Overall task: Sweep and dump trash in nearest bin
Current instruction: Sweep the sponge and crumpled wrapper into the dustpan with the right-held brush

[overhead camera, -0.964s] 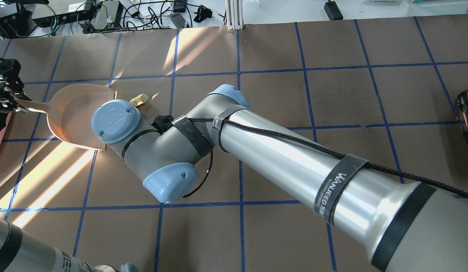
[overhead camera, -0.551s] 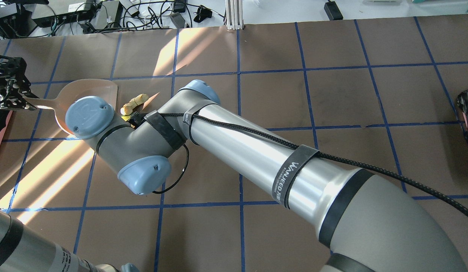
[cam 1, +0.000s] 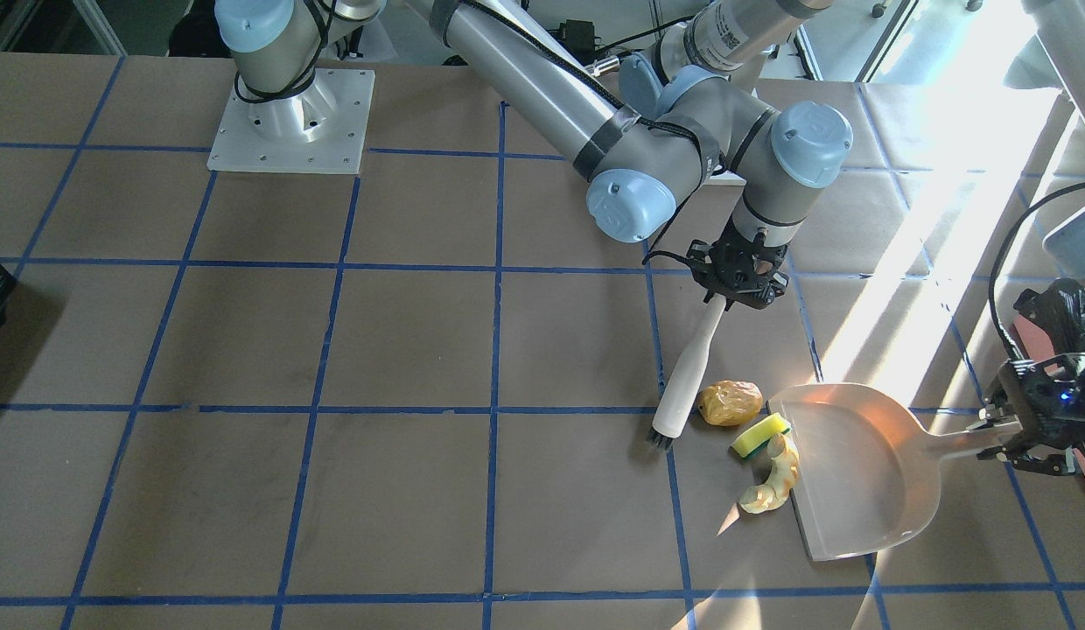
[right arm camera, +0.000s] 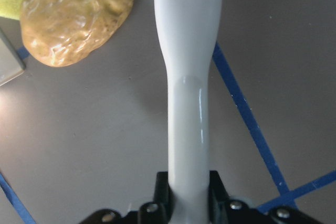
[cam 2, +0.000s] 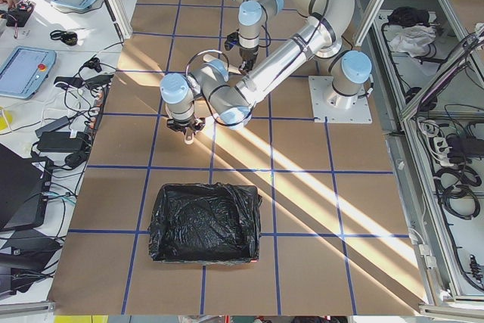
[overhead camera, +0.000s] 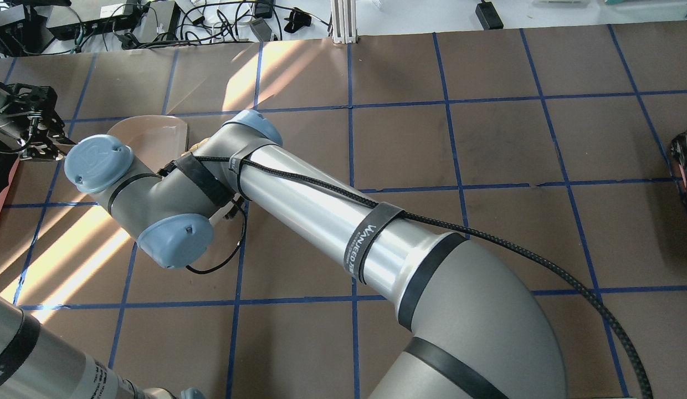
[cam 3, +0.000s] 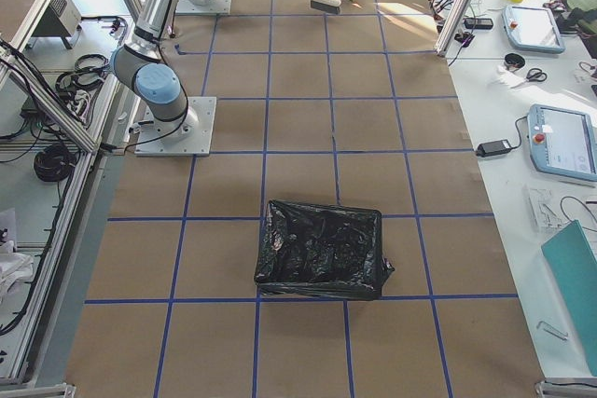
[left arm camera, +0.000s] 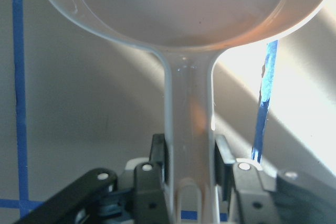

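The right gripper [cam 1: 733, 293] is clamped on the top end of the white brush [cam 1: 693, 367], its fingers pressed against both sides of the handle. The brush slants down and away from the robot, and its dark bristles [cam 1: 659, 437] meet the table [cam 1: 245, 350] on a blue tape line [cam 1: 674, 490]. The left gripper [cam 1: 993, 429] pinches the thin handle of the white dustpan [cam 1: 857, 490], which is held up off the table with its open lip turned toward the brush. The trash sits between the two tools, none of it inside the pan. The golden-brown potato-like chunk [cam 1: 729, 402] is just beside the lower part of the brush handle and near the pan's corner. The yellow-green sponge wedge [cam 1: 759, 435] is near the lip. The beige-orange twisted piece [cam 1: 774, 477] lies along the lip just below the sponge. The bin [cam 1: 1046, 319] — salmon-pink, lined with a crinkled black bag — stands at the table's end on the robot's left, behind the left gripper and well apart from the trash. Sunlight streaks cross the pan and the table around it.
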You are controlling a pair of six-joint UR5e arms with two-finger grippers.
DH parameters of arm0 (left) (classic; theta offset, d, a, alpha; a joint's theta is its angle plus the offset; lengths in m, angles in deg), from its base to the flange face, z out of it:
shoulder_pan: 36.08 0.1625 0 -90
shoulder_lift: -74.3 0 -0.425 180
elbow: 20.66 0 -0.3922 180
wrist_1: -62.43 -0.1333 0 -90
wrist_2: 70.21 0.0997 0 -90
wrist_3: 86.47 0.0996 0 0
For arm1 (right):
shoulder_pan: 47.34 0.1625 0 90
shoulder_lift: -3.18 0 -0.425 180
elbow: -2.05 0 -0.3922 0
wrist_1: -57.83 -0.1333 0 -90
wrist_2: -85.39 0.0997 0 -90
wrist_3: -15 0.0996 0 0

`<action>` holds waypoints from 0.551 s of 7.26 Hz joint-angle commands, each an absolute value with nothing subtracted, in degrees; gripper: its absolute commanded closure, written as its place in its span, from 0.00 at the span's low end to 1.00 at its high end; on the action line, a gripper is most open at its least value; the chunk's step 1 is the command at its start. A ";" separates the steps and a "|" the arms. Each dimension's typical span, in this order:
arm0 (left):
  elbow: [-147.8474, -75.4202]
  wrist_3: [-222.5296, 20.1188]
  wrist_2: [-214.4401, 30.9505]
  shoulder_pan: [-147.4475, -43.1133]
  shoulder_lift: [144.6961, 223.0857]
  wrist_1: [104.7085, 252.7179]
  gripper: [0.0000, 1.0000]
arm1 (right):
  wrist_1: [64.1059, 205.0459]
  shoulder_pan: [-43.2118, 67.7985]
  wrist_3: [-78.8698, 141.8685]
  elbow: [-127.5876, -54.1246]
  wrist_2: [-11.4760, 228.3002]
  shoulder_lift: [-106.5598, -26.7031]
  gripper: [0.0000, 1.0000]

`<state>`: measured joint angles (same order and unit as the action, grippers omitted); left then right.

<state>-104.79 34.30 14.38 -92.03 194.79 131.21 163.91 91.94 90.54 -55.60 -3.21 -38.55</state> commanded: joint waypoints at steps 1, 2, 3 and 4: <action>-104.86 34.55 14.34 -92.25 194.97 131.51 1.00 | 163.47 92.41 85.87 -52.88 -1.55 -36.38 1.00; -104.95 34.55 14.25 -92.25 195.06 131.69 1.00 | 163.65 92.41 80.18 -52.88 -0.05 -36.29 1.00; -105.56 34.55 14.25 -92.33 195.15 131.43 1.00 | 163.82 92.32 75.34 -52.36 1.96 -36.03 1.00; -105.91 34.55 14.25 -92.33 195.15 131.08 1.00 | 163.74 91.80 70.51 -50.09 3.72 -35.33 1.00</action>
<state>-105.43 34.55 14.27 -92.30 195.09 131.41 163.72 92.23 76.76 -52.07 1.43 -36.00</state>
